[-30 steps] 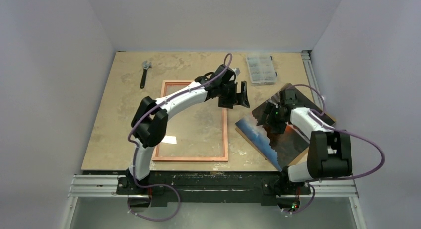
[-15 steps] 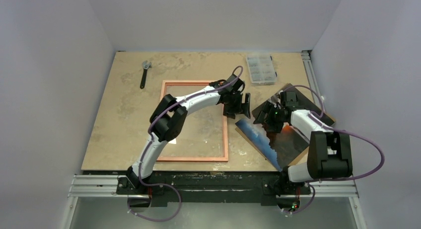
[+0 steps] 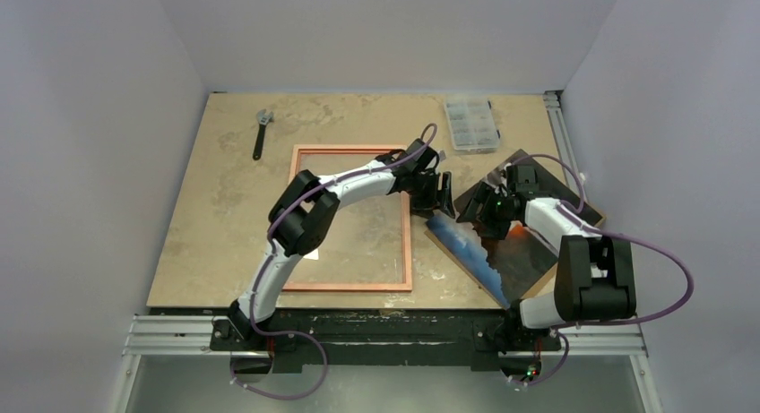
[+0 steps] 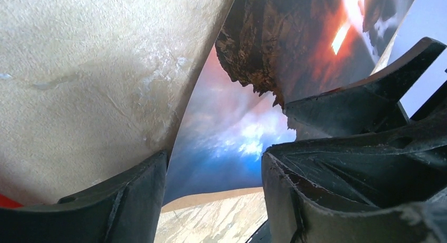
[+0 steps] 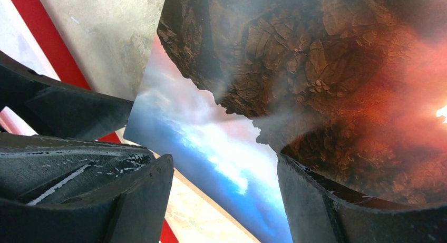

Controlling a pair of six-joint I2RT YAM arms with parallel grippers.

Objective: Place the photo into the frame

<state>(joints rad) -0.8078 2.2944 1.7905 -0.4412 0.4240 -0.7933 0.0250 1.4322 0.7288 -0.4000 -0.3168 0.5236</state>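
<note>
The photo (image 3: 506,252), with dark rocks, an orange glow and blue mist, lies on a brown backing board (image 3: 547,169) at the right. Its near-left part looks lifted and curved. The frame (image 3: 407,243) lies flat in the middle of the table, copper-coloured from above. My left gripper (image 3: 436,196) reaches across the frame's right rail to the photo's left edge. In the left wrist view the left gripper (image 4: 213,157) is open, and the photo's blue corner (image 4: 221,148) shows in the gap. My right gripper (image 5: 224,158) is open over the photo (image 5: 316,58). I cannot tell whether it touches.
A wrench (image 3: 261,131) lies at the back left and a clear parts box (image 3: 471,124) at the back right. A small white label (image 3: 306,252) sits inside the frame. A red strip of the frame (image 5: 52,37) shows in the right wrist view.
My left arm has swung right and down across the frame's rail to the photo's left edge, and its jaws have narrowed. The right gripper has barely moved.
</note>
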